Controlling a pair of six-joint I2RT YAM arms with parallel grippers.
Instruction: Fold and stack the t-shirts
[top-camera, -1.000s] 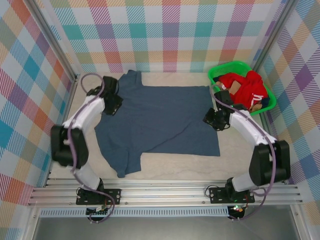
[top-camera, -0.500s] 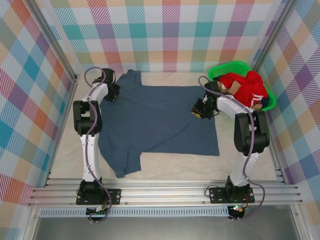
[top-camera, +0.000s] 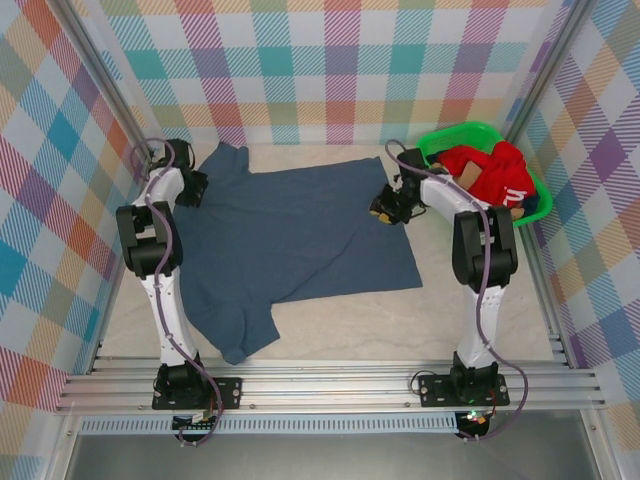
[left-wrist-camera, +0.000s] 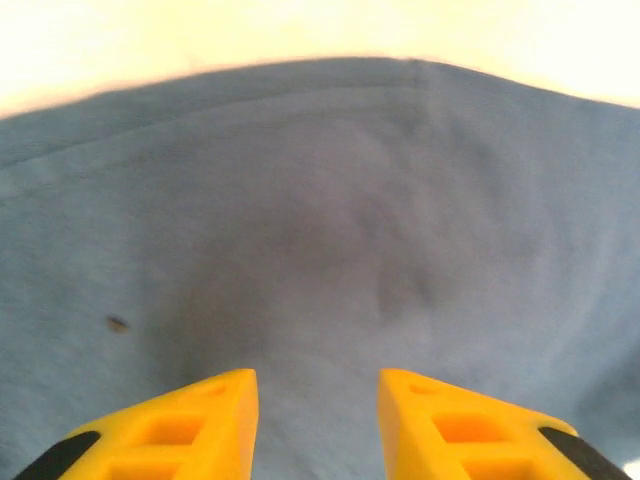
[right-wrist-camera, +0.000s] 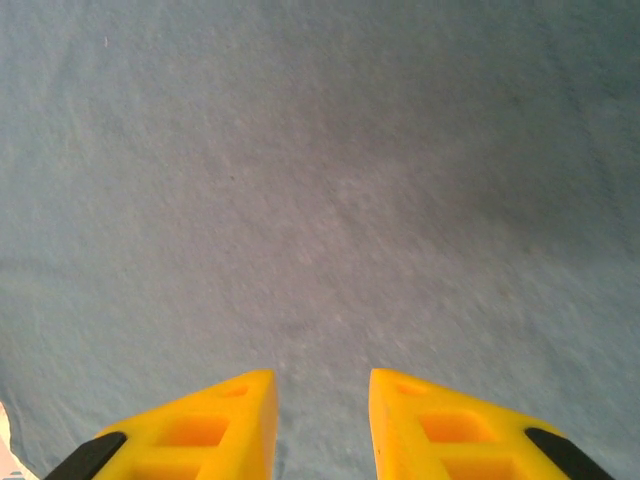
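Basket (top-camera: 432, 142) holding red clothes (top-camera: 495, 175), left fingers (left-wrist-camera: 180, 420), right fingers (right-wrist-camera: 210, 420) parted over blue t-shirt (top-camera: 300, 230)

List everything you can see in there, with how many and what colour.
t-shirt: one, slate blue, spread flat on the table
basket: one, green, far right corner
red garment: one, red, heaped in the basket
table: one, cream, under everything
left arm: one, white and black, left side
right arm: one, white and black, right side
left gripper: one, yellow, open over the t-shirt
right gripper: one, yellow, open over the t-shirt
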